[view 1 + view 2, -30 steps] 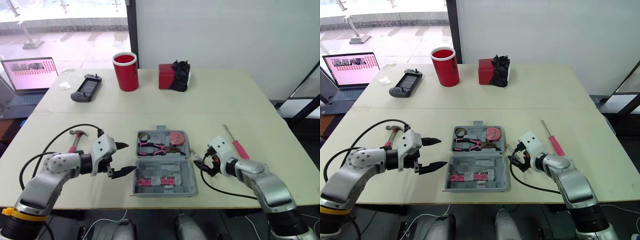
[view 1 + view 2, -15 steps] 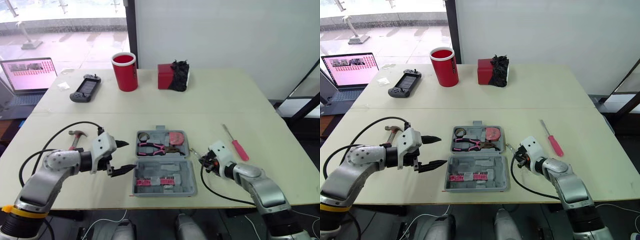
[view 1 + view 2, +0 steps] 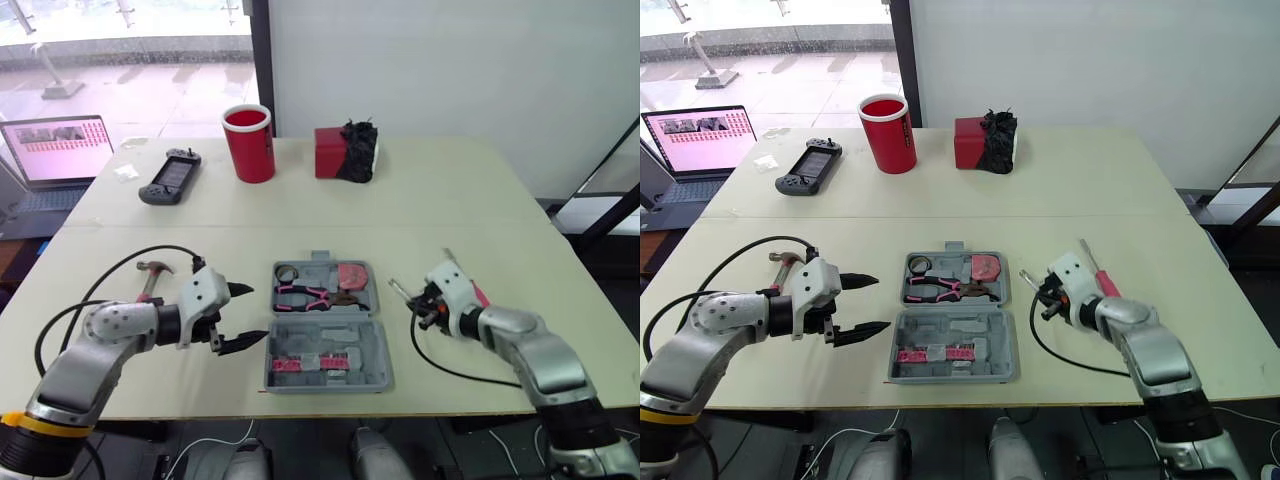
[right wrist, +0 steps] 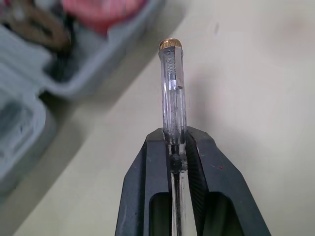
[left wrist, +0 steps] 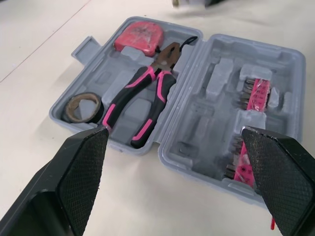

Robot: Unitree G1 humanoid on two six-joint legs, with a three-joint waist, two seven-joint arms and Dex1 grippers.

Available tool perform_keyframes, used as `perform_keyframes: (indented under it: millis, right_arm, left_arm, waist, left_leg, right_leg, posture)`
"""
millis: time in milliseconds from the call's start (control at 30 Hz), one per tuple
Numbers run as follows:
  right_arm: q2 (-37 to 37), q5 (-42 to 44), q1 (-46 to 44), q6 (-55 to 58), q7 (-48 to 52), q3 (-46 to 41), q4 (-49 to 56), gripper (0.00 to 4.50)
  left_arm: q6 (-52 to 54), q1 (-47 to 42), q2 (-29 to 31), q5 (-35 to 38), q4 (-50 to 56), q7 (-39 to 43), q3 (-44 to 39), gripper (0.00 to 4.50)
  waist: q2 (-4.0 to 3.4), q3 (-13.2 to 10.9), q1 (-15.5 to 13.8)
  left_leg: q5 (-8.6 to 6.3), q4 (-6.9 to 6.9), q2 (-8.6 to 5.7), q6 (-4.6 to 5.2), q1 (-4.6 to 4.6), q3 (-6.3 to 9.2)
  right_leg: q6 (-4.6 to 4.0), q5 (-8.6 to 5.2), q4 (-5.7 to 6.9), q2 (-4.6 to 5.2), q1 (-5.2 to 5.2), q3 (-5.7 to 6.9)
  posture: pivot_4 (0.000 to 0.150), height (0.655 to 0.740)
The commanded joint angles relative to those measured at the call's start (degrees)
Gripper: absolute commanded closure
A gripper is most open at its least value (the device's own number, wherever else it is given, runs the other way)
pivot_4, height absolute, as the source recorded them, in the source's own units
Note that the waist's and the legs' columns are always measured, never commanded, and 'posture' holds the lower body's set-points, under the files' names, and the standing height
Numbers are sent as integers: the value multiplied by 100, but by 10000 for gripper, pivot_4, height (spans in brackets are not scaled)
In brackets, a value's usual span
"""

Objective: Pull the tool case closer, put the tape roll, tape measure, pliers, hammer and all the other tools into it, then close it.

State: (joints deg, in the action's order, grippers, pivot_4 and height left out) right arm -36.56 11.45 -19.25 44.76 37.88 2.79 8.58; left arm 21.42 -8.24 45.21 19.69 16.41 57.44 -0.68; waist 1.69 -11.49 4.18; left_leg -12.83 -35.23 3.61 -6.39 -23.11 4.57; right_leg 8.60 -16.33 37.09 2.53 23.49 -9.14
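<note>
The grey tool case (image 3: 330,336) lies open at the table's middle. Its far half holds the tape roll (image 3: 288,272), the pink-handled pliers (image 3: 305,295) and the pink tape measure (image 3: 353,274). My right gripper (image 3: 418,300) hovers just right of the case, shut on a clear-handled tester screwdriver (image 4: 172,83) that juts past its fingers (image 4: 152,162). Beside the case's left edge, my left gripper (image 3: 258,313) stands open and holds nothing. The hammer (image 3: 152,270) lies behind my left arm. A pink-handled screwdriver (image 3: 1088,256) lies behind my right gripper.
At the back of the table stand a red cup (image 3: 250,143), a red box with a black object on it (image 3: 345,153) and a game controller (image 3: 167,178); a laptop (image 3: 58,148) stands beyond the table's left edge. Black cables loop from both wrists.
My right gripper has shut on the tester screwdriver and lifted it off the table, moving slightly away from me. The left arm has barely moved.
</note>
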Motion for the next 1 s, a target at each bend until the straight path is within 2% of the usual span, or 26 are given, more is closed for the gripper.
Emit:
perform_keyframes:
  millis: [33,167,267,333,467,667,767,867,1000]
  right_arm:
    - [-543,-369,-597,-169,505,649,367,44740]
    - [-975,-180,-1614,479,1479,1399,586,44740]
    - [-1339,-552,-2584,594,2542,2569,820,44740]
    - [-1166,-524,-3151,1052,2744,2948,728,44740]
    - [-500,-927,-3832,889,2745,3715,427,44740]
    - [286,-1564,-3976,282,2582,4472,-125,44740]
    - [631,-1753,-3918,143,2446,4587,-389,44740]
    - [689,-2073,-3756,-276,2314,4706,-584,44740]
    - [852,-2176,-3521,-183,2333,4682,-546,44740]
  left_arm:
    - [-209,212,182,14,-13,90,-311,0]
    - [-310,526,216,140,-69,82,-626,0]
    - [-420,844,179,40,-149,-65,-804,0]
    - [-481,1050,124,31,-112,-142,-866,0]
    - [-565,1668,-33,-22,148,-381,-985,0]
    - [-588,2165,-168,-56,436,-623,-1102,0]
    - [-592,2354,-147,-92,544,-687,-1162,0]
    - [-609,2452,-88,-128,605,-721,-1202,0]
    - [-593,2514,-77,-119,652,-735,-1267,0]
  waist:
    - [-1,0,1]
    - [-5,-3,-7]
    - [-9,-6,-6]
    - [-9,-5,-6]
    - [-6,-4,2]
    - [-5,-3,-29]
    - [-5,-3,-5]
    - [-5,-3,-6]
    - [-5,-2,-4]
  left_leg:
    - [0,1,0,0,0,0]
    - [0,3,0,0,-15,0]
    - [0,0,1,0,-19,-1]
    - [0,0,1,0,-21,-2]
    - [0,3,2,0,-33,-4]
    - [2,3,3,-3,-43,-4]
    - [3,-1,3,-5,-42,-7]
    - [3,4,5,-6,-42,-6]
    - [3,6,5,-6,-42,-6]
  right_leg:
    - [0,0,0,0,2,0]
    - [0,-1,0,1,19,1]
    - [-1,0,1,4,24,2]
    - [-1,0,1,4,29,2]
    - [-4,2,9,5,51,4]
    - [-4,3,16,5,63,7]
    - [-8,6,14,8,61,7]
    - [-10,7,24,2,73,7]
    - [-10,7,23,3,73,7]
  posture:
    - [1500,7272]
    - [1500,7272]
    - [1500,7272]
    - [1500,7272]
    - [1500,7272]
    - [1500,7272]
    - [1500,7272]
    - [1500,7272]
    - [1500,7272]
